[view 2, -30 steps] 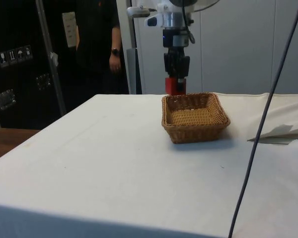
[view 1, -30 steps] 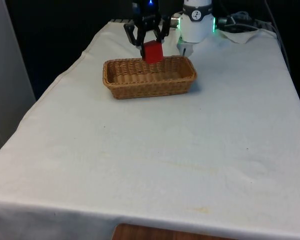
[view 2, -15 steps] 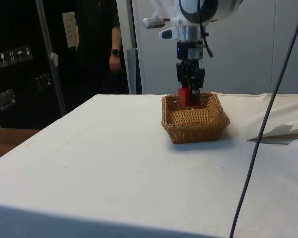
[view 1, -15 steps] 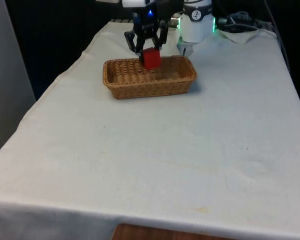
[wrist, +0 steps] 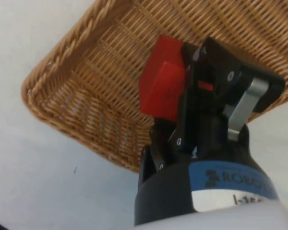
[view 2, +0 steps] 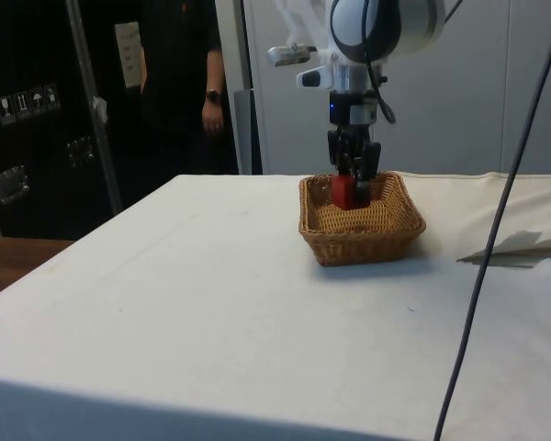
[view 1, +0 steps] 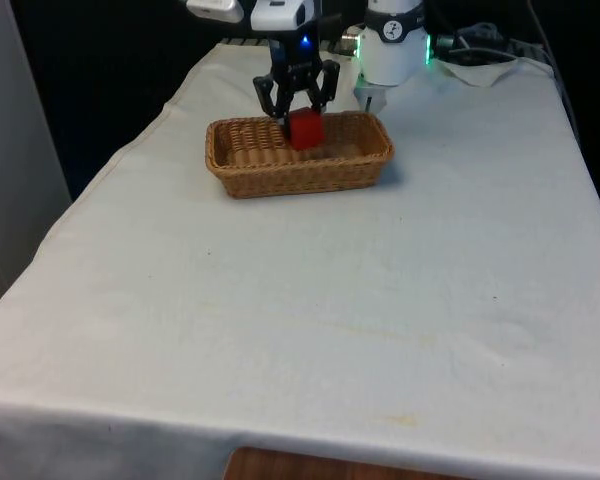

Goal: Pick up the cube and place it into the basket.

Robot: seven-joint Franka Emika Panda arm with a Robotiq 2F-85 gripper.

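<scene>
The hand (view 1: 302,112) grips the red cube (view 1: 305,129) above the basket (view 1: 280,178), whose weave is plain in the wrist view.

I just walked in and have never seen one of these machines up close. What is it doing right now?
The robot arm is putting a red cube into a wicker basket on the cloth-covered table. Its black gripper is shut on the cube and holds it over the basket; it has not let go yet. A person stands in the background by the dark cabinets.
</scene>
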